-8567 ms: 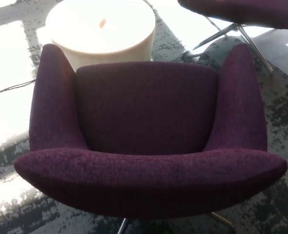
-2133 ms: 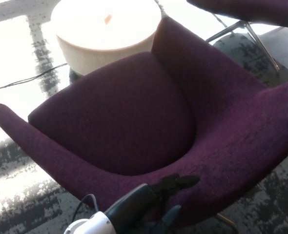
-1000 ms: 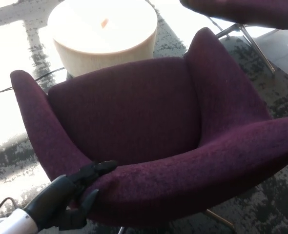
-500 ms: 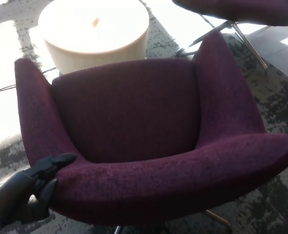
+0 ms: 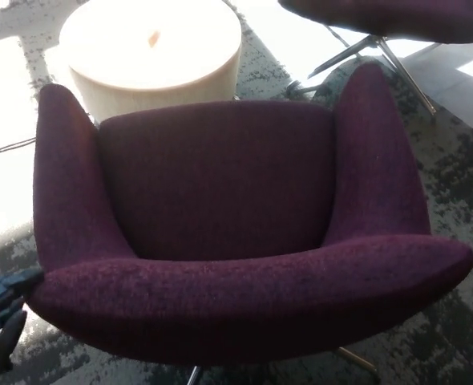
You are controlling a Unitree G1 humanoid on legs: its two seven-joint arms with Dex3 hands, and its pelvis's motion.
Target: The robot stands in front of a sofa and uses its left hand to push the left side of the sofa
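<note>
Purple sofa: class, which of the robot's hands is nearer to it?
Left. The left hand sits at the purple sofa's near-left corner; the right hand is not in view.

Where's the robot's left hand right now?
In the head view, the left hand sits at the bottom left corner, beside the left end of the purple sofa backrest.

No readable text, label or sign anywhere
</note>
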